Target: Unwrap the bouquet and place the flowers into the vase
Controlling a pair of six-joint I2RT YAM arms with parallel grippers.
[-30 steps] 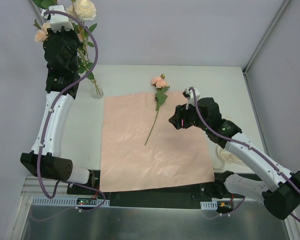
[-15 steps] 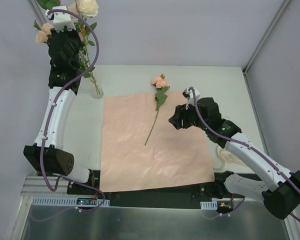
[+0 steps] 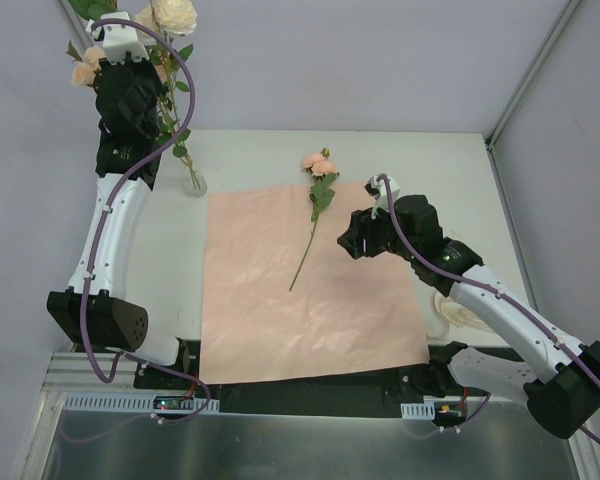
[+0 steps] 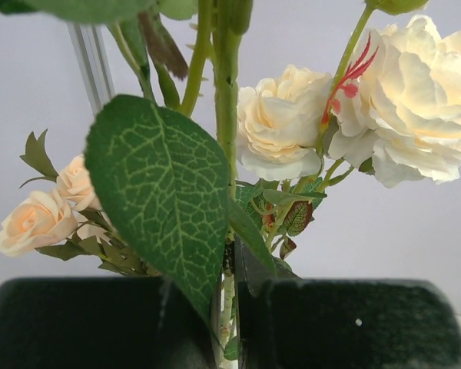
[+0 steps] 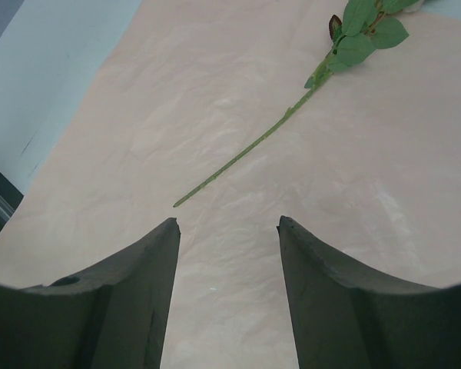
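Now | left claw (image 4: 229, 307) pinches flowers (image 4: 284, 131) | right claw (image 5: 229, 227) parted above paper (image 5: 215, 115)

— What is spread over the pale white tabletop (image 3: 450, 170)?
— A flat, creased sheet of pink paper (image 3: 280, 320) is laid there; a coiled cream ribbon (image 3: 452, 314) is seen just beside its right edge.

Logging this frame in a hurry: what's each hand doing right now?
Left hand: closed on a flower stem.
Right hand: open, holding nothing, over the pink paper.
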